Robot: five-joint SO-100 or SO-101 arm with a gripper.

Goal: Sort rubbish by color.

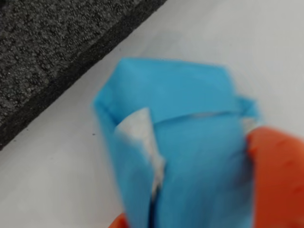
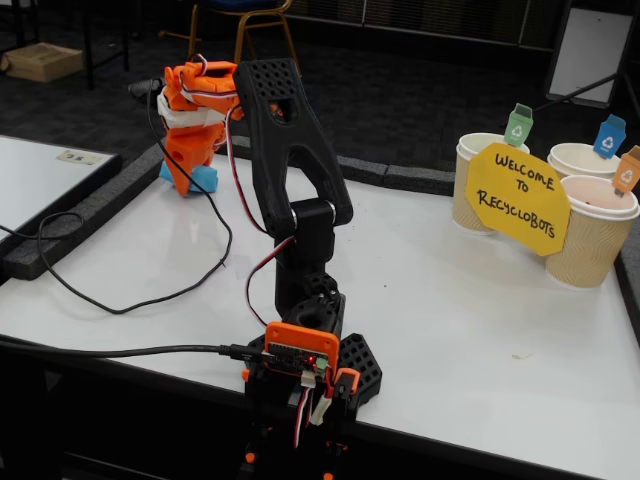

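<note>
A light blue folded paper bundle (image 1: 190, 142) fills the wrist view, with white paper showing at one fold. My gripper (image 1: 199, 199) is shut on it: one orange finger (image 1: 278, 175) presses its right side and a second orange tip shows at the bottom left. In the fixed view the gripper (image 2: 195, 178) reaches down at the far left back of the white table (image 2: 450, 300). The blue bundle (image 2: 204, 180) sits at its tip, just at the table surface.
Three beige paper cups stand at the back right: green tag (image 2: 478, 185), blue tag (image 2: 612, 133), orange tag (image 2: 592, 240), behind a yellow sign (image 2: 520, 197). A black foam strip (image 1: 47, 57) borders the table beside the bundle. A black cable (image 2: 120, 300) loops across the left side.
</note>
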